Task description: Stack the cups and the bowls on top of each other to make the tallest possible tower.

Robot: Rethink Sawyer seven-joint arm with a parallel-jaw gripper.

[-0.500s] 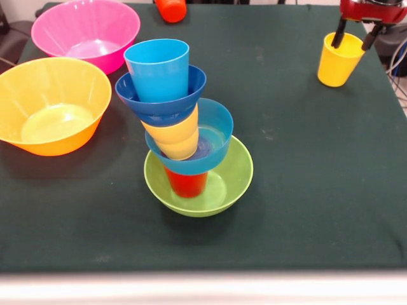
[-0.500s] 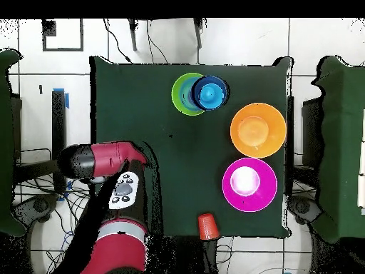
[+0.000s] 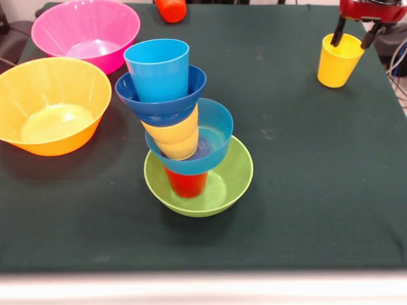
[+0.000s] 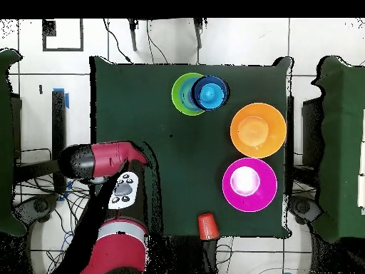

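Observation:
The tower stands mid-table: a green bowl (image 3: 236, 181) holds a red cup (image 3: 187, 183), then a light blue bowl (image 3: 219, 127), a yellow cup (image 3: 176, 136), a dark blue bowl (image 3: 166, 109) and a light blue cup (image 3: 157, 67). It leans left and shows from above in the overhead view (image 4: 199, 93). A second yellow cup (image 3: 336, 67) stands upright at the far right. My gripper (image 3: 353, 35) is over it, open, with one finger inside the rim and one outside. My arm (image 4: 100, 160) hides this cup in the overhead view.
A pink bowl (image 3: 121, 57) and a yellow-orange bowl (image 3: 67, 141) sit at the left, also seen from above as pink (image 4: 267, 196) and orange (image 4: 278, 132). An orange cup (image 3: 172, 9) lies on its side at the far edge (image 4: 208, 225).
The gripper sits just as high as before over the yellow cup. Nothing has moved.

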